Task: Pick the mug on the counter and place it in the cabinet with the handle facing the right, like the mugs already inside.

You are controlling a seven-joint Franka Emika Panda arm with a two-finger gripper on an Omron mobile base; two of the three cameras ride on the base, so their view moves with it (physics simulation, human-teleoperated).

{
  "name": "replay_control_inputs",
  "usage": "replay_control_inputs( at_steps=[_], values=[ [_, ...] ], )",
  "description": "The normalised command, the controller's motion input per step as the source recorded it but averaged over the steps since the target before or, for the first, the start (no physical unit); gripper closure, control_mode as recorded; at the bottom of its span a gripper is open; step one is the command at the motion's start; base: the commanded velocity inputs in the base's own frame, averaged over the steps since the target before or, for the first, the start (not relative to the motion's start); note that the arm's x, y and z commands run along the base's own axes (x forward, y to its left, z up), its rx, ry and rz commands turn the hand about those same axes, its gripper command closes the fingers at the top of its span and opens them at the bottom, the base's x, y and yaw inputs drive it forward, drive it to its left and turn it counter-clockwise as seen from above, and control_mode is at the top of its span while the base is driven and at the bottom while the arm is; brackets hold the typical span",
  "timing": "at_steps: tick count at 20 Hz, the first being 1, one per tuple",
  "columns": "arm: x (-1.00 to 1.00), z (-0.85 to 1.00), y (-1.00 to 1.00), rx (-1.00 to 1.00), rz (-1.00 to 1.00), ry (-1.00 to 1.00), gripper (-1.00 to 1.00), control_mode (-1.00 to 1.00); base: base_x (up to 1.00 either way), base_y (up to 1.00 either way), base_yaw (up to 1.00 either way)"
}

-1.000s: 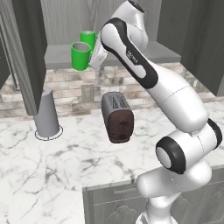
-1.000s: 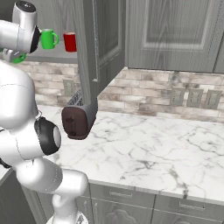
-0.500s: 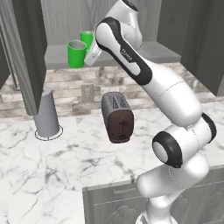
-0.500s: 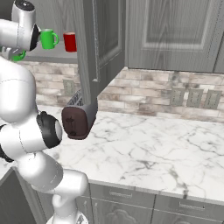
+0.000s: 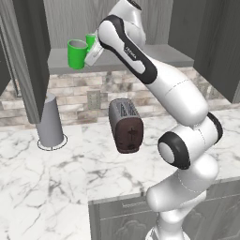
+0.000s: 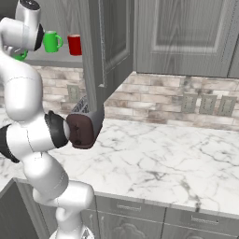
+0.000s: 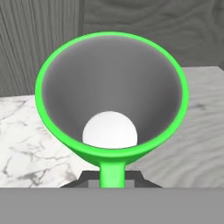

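Item: mug (image 5: 76, 54) pinched at its handle (image 7: 112, 173) by my fingers, at cabinet (image 5: 154, 55) shelf edge; risk: clipping twin mug (image 5: 90, 40), handle misaligned.

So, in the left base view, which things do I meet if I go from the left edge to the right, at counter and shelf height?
Grey cylinder on the counter → held green mug → gripper → dark toaster → the arm's dark lower joint.
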Motion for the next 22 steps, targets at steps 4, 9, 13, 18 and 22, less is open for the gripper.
replay_control_inputs(
  at_steps=[4, 9, 13, 18, 22],
  values=[
    [0.24, 0.02, 0.15, 0.0, 0.02, 0.0, 1.0, -1.0, 0.0, 0.0, 0.0],
    [0.22, 0.0, 0.11, 0.0, 0.02, 0.0, 1.0, -1.0, 0.0, 0.0, 0.0],
    [0.2, -0.01, 0.1, 0.0, 0.03, 0.0, 1.0, -1.0, 0.0, 0.0, 0.0],
    [0.19, -0.08, 0.1, 0.01, 0.03, -0.02, 1.0, -1.0, 0.0, 0.0, 0.0],
    [0.18, -0.05, 0.09, 0.01, 0.03, -0.04, 1.0, -1.0, 0.0, 0.0, 0.0]
  ],
)
